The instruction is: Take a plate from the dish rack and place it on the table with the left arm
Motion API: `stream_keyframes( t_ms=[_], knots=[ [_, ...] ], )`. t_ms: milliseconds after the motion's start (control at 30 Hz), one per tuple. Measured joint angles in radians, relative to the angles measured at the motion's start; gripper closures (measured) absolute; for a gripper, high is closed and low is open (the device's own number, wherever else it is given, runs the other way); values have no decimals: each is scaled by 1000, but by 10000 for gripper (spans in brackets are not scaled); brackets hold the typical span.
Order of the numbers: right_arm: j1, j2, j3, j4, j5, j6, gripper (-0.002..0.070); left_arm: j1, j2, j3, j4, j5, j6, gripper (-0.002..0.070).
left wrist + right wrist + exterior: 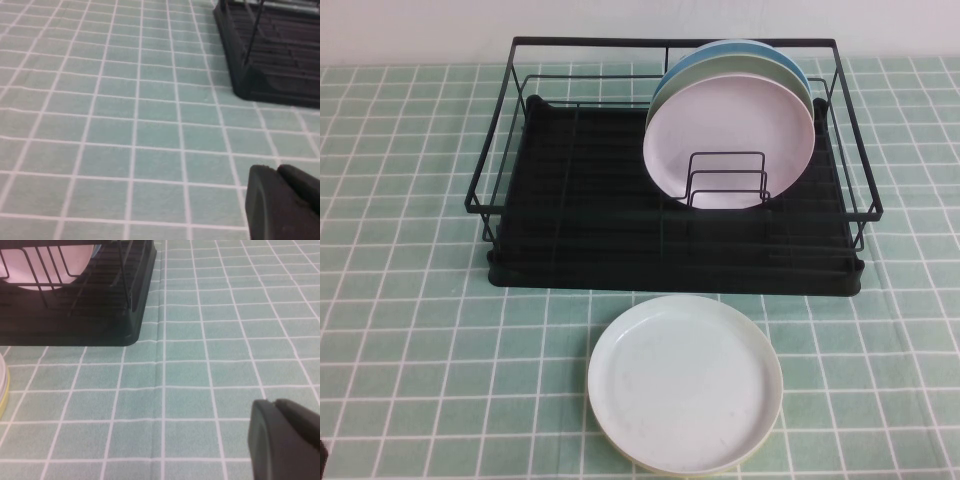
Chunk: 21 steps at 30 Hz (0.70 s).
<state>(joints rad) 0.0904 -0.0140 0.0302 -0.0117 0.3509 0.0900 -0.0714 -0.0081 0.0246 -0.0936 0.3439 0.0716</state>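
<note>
The pale pink plate (728, 138) stands upright in the right half of the black wire dish rack (570, 225), leaning on a green plate and a blue plate behind it. It also shows in the right wrist view (30, 265). My left gripper (276, 170) is shut and empty, low over the checked table (125, 125), left of the rack's corner (270, 55). My right gripper (274, 402) is shut and empty over the table, right of the rack (75, 315). Only a sliver of my left gripper shows in the high view.
A white plate (685, 382) with a yellowish underside lies flat on the table just in front of the rack; its edge shows in the right wrist view (2, 385). The rack's left half holds no dishes.
</note>
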Motion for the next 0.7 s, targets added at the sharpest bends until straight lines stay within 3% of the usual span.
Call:
stream_keyframes(
  t_ms=[100, 300, 700],
  knots=[
    [0, 0, 0, 0, 0, 0, 694, 0, 0, 0, -103, -25, -8, 679],
    [0, 0, 0, 0, 0, 0, 694, 0, 0, 0, -442, -139, -79, 679],
    [0, 0, 0, 0, 0, 0, 694, 0, 0, 0, -546, -277, -96, 679]
  ],
)
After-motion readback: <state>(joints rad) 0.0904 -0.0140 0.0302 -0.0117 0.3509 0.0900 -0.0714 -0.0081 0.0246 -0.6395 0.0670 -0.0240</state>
